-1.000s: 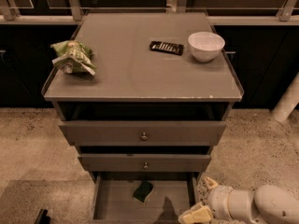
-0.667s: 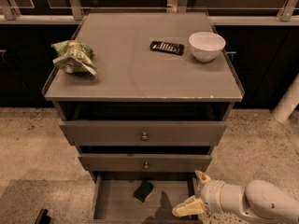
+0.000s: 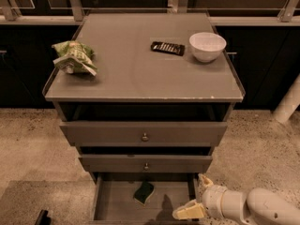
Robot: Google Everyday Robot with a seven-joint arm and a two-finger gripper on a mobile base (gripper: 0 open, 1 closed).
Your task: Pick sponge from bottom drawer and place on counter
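Note:
The sponge (image 3: 144, 192) lies in the open bottom drawer (image 3: 117, 205), dark green face up with a pale yellow edge, near the drawer's middle back. My gripper (image 3: 195, 196) comes in from the lower right, over the drawer's right front corner, to the right of the sponge and apart from it. Its pale fingers (image 3: 188, 211) are spread open and hold nothing. The counter (image 3: 136, 64) is the flat grey-brown cabinet top above the three drawers.
On the counter stand a green-and-white snack bag (image 3: 74, 57) at the left, a black remote-like object (image 3: 168, 48) and a white bowl (image 3: 207, 46) at the back right. Two knobbed drawers (image 3: 144, 134) jut out slightly above the bottom drawer. A white post (image 3: 288, 104) stands at the right.
My gripper has moved left, from beside the drawer's right wall to over its right front corner, closer to the sponge. The sponge has not moved.

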